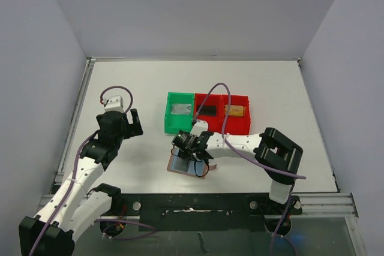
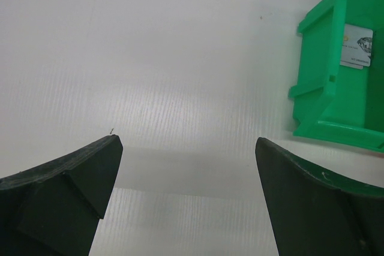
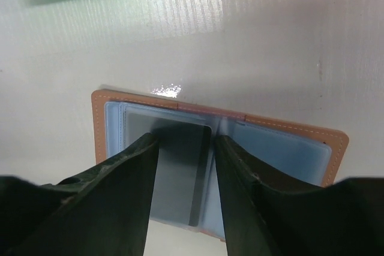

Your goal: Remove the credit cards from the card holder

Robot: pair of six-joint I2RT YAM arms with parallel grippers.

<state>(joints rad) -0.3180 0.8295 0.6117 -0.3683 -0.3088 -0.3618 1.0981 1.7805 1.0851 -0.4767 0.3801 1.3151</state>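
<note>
The card holder [image 3: 282, 148] is seen lying open and flat on the white table [image 1: 288, 118], near its front edge and just in front of the green bin [image 1: 171, 125]. It is edged in tan leather with pale stitching and lined with light blue clear sleeves. A grey card [image 3: 180, 172] is seen lying flat in its left sleeve, with a darker strip along the right side.

The right gripper [image 3: 185, 142] is held low over that sleeve, its fingers narrowed to a small gap with the grey card showing between them; whether the tips touch the card cannot be told. From above, much of the holder is covered by this gripper and wrist.

Three bins are set in a row behind the holder. A silver-grey card [image 1: 180, 110] is seen in the green one; a black card [image 1: 207, 111] and a gold-tan card [image 1: 237, 110] are seen in the two red bins [image 1: 240, 127]. A purple cable [image 1: 223, 103] is looped over the red bins.

The left gripper [image 2: 187, 145] is held over bare table left of the green bin, well apart from the holder, its fingers spread wide with nothing between them
</note>
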